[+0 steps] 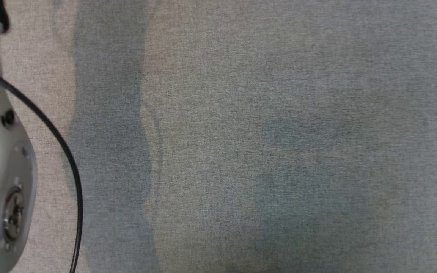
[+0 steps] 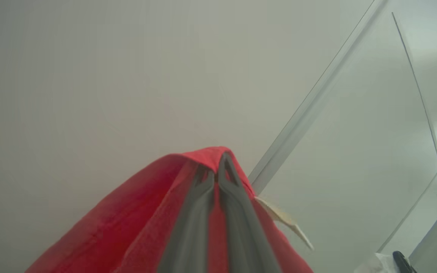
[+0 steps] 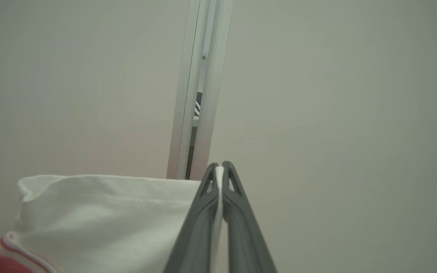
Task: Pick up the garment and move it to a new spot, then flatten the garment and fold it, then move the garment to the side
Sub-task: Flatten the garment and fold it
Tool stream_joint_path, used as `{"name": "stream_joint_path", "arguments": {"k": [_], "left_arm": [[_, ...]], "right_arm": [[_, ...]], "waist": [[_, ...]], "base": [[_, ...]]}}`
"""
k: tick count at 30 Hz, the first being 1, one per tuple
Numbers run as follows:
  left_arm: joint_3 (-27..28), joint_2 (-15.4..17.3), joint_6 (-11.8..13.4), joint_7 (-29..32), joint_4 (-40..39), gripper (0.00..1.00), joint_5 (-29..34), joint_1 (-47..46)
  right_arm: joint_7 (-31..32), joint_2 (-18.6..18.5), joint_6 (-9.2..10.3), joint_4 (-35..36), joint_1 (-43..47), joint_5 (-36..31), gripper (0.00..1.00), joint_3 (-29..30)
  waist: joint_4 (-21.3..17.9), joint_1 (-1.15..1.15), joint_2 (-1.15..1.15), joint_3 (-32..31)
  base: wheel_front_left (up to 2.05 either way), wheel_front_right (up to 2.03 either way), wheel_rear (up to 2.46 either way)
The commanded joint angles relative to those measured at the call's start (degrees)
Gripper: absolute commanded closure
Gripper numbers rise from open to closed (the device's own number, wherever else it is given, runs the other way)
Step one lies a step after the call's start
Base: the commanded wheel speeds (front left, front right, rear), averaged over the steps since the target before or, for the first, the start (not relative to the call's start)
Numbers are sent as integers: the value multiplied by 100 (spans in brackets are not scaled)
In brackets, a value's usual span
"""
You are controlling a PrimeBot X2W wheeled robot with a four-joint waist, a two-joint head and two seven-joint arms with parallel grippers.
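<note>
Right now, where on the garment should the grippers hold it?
Along the garment's edges, edge-on, a finger each side: left gripper pinches a red fold, right gripper the white hemmed edge. Cloth drapes from both, so it should hang spread.

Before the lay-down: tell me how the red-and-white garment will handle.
Probably floppy: the garment drapes in folds from the left end effector. Likely light: thin pinches hold it, the right end effector on its white edge.

One garment (image 2: 120, 220); two tools: left tool (image 2: 217, 167), right tool (image 3: 220, 170); one cable (image 1: 80, 204).
</note>
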State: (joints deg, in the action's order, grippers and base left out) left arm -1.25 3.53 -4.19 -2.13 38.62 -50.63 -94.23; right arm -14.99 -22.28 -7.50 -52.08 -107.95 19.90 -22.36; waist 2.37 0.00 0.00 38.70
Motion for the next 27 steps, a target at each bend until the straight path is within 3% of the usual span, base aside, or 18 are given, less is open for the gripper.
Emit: {"name": "stream_joint_path", "arguments": {"k": [1, 14, 22, 27], "left_arm": [[-141, 13, -102, -57, 185, 100, 118, 161], [-1032, 163, -338, -560, 1013, 100, 594, 1167], [-2224, 567, -332, -729, 833, 100, 704, 2305], [-3246, 1015, -327, -935, 940, 100, 1054, 3219]], "right_arm": [[-30, 18, 2, -14, 288, 79, 100, 0], [-32, 59, 2, 312, 1954, 515, 100, -434], [-31, 11, 2, 509, 3142, 928, 100, -762], [-31, -61, 2, 412, 4076, 1398, 100, -1255]], "waist": [[41, 0, 0, 41], [88, 0, 0, -240], [29, 0, 0, -793], [-14, 0, 0, -1385]], "base": [[0, 0, 0], [0, 0, 0], [0, 0, 0], [0, 0, 0]]}}
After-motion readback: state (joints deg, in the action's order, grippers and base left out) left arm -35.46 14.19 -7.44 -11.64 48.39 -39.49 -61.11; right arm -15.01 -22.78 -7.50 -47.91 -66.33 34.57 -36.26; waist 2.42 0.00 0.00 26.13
